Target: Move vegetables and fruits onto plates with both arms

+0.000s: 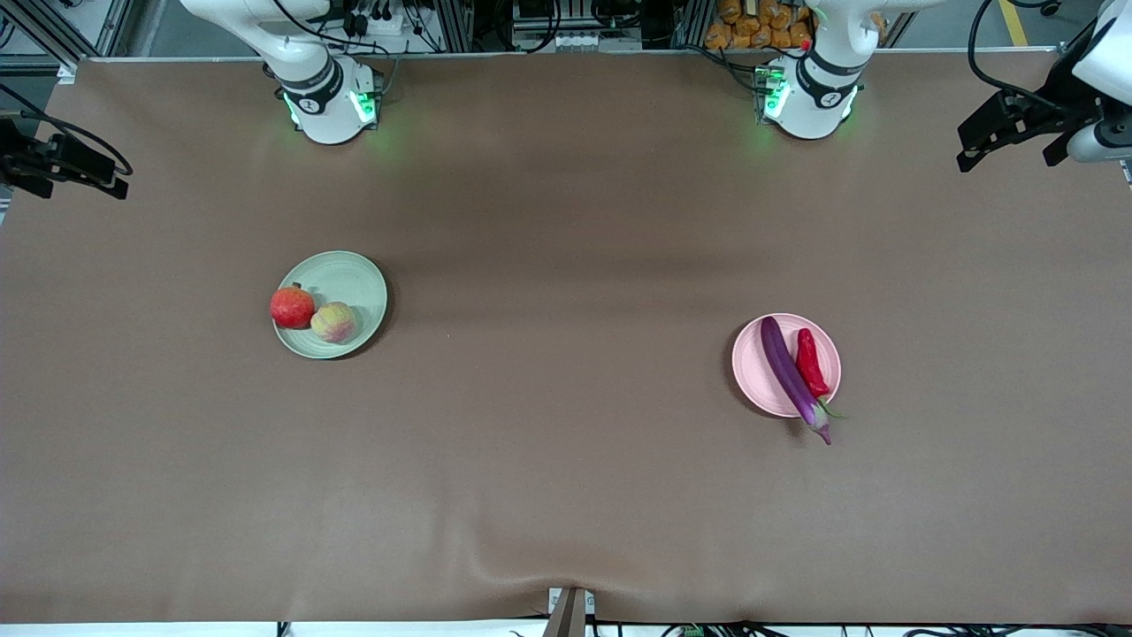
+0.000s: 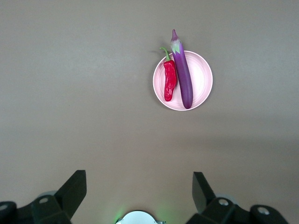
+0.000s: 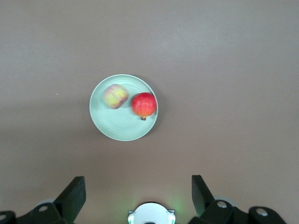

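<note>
The red pomegranate (image 1: 292, 307) and the yellowish-pink peach (image 1: 333, 322) sit side by side on the pale green plate (image 1: 349, 265); they also show in the right wrist view, pomegranate (image 3: 144, 105), peach (image 3: 115, 96), plate (image 3: 121, 130). The purple eggplant (image 1: 790, 372) and the red chili (image 1: 809, 363) lie on the pale pink plate (image 1: 752, 372); the eggplant's stem end overhangs the rim nearer the front camera. The left wrist view shows the eggplant (image 2: 183, 74), the chili (image 2: 169, 80) and the plate (image 2: 201, 79). My left gripper (image 1: 1008, 146) (image 2: 139, 186) and my right gripper (image 1: 75, 177) (image 3: 138, 189) are open, empty and raised high, each at its own end of the table.
The brown table cloth (image 1: 566, 442) has a ripple near the middle of its front edge. The arms' green-lit bases (image 1: 332, 106) (image 1: 805, 102) stand along the table's back edge. Cables and racks lie past that edge.
</note>
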You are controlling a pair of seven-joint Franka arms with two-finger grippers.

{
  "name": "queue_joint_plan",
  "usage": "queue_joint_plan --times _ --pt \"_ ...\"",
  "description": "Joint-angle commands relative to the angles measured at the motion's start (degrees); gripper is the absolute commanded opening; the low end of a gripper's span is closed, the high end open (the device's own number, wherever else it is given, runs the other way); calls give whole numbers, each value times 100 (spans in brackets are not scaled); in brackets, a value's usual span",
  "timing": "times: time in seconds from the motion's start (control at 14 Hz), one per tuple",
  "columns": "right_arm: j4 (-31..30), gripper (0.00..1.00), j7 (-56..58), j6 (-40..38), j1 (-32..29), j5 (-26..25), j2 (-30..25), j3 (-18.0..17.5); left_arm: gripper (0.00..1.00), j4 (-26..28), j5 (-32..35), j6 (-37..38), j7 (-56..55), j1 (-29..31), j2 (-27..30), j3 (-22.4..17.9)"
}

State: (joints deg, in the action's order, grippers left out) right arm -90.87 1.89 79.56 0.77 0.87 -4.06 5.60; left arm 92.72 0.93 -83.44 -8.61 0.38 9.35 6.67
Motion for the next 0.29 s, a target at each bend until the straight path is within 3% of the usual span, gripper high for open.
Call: queue_joint_plan --times 0.0,0.21 --pt "-89 100 -23 16 -95 -175 -139 -77 100 -166 -102 47 131 24 -65 9" --pt "-89 100 -31 69 -86 -175 -139 -94 100 -158 -102 47 140 24 -100 18"
